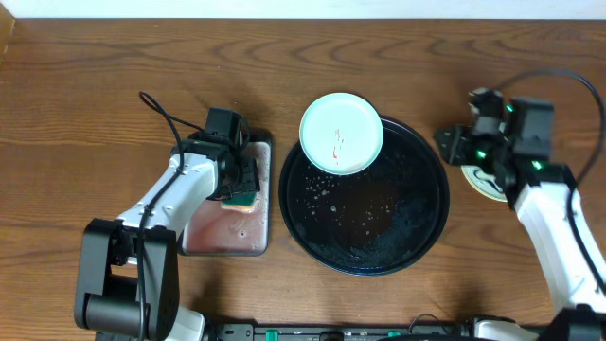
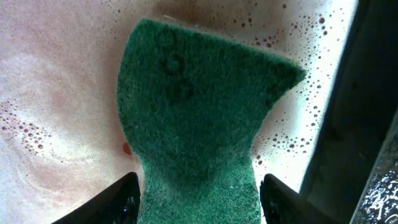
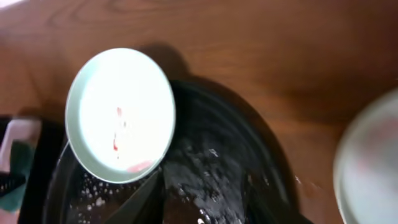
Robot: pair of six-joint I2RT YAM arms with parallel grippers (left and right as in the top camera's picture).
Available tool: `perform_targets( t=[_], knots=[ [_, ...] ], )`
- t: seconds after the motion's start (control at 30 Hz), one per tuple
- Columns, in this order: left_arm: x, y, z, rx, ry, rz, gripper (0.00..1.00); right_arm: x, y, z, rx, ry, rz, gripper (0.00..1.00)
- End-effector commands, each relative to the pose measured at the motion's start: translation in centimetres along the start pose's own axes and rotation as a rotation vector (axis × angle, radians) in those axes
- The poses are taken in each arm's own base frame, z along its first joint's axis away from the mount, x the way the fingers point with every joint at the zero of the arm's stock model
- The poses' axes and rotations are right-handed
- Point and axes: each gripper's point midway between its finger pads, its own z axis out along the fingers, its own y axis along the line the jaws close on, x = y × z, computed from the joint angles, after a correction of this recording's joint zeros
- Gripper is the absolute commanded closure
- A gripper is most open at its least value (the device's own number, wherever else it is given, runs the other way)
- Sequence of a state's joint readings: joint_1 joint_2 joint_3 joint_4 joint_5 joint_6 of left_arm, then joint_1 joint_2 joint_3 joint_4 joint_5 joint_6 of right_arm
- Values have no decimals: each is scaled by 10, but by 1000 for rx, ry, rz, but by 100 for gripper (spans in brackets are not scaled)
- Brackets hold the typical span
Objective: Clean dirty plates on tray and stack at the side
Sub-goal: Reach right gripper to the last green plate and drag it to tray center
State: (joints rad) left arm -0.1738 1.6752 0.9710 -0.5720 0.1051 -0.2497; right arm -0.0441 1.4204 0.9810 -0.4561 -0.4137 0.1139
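Overhead: mint plate (image 1: 341,133) face-up, overlapping tray (image 1: 407,223) far rim.

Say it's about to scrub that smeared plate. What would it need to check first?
1. Sponge held: ok, left gripper closes on both sides of the green sponge.
2. Sponge soapy: ok, it sits in the foamy sponge tray.
3. Target found: ok, the dirty plate shows red smears and rests on the black tray's far rim.
4. Plate lying flat: cannot tell.
5. Path clear: ok, right gripper hangs beside the tray, near the side plate.
6. Whether right gripper holds anything: no, it is empty.
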Motion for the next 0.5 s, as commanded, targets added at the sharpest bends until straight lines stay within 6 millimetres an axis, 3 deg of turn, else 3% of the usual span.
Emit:
perform_targets(
  t=[0.0, 0.3, 0.47],
  knots=[
    [4, 2, 0, -3, 5, 3, 37, -4, 19, 30, -11, 102, -154, 59],
    [4, 2, 0, -3, 5, 3, 37, 27, 41, 115, -64, 217, -135, 58],
    [4, 2, 0, -3, 5, 3, 37, 39, 34, 145, 0, 225, -67, 65]
  ],
)
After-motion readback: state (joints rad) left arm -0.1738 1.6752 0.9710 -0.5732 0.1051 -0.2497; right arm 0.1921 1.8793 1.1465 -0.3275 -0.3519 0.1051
